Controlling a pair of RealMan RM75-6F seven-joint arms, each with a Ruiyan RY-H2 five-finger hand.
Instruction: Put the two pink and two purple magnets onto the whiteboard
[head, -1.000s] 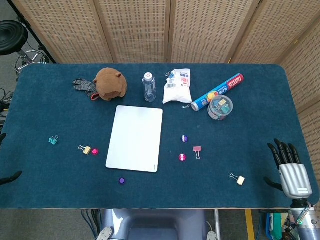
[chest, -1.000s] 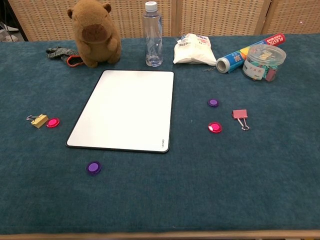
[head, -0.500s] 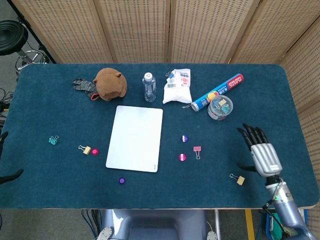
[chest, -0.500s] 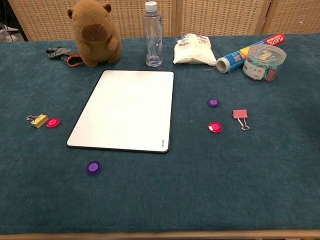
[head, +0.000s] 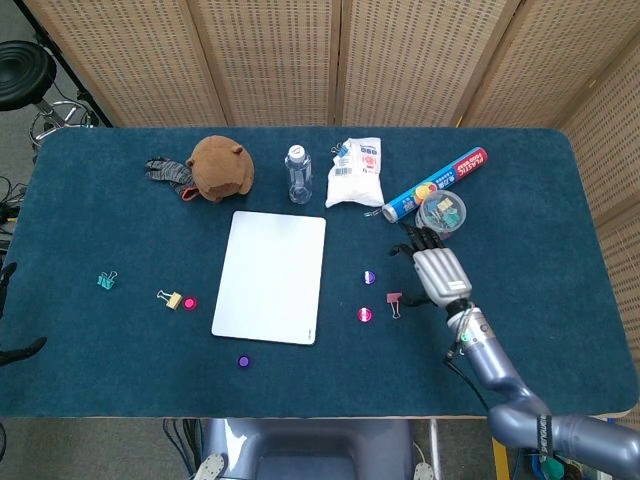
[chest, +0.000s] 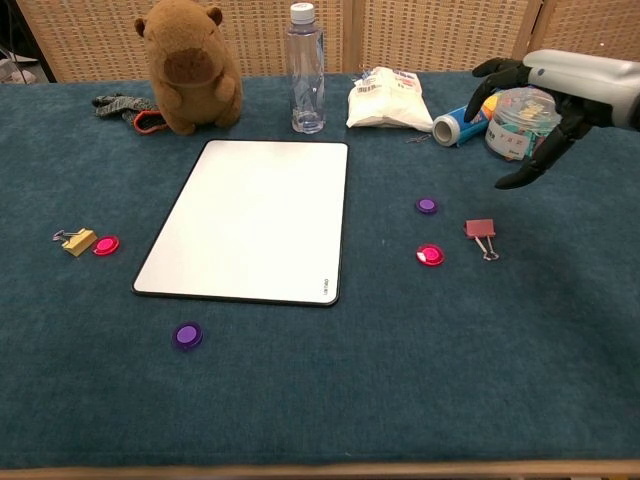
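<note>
Left to right on the worktop, nothing has shifted: 1 pink magnet and 1 purple magnet lie left of and below the bare whiteboard, another purple magnet and pink magnet just right of it. What changed is the right robot hand — it has swung in from the near right edge, fingers spread, holding nothing, now probably hovering just right of that second pair — so a first pick looks imminent. The left robot hand barely shows at the frame edge, too little to tell its state.
</note>
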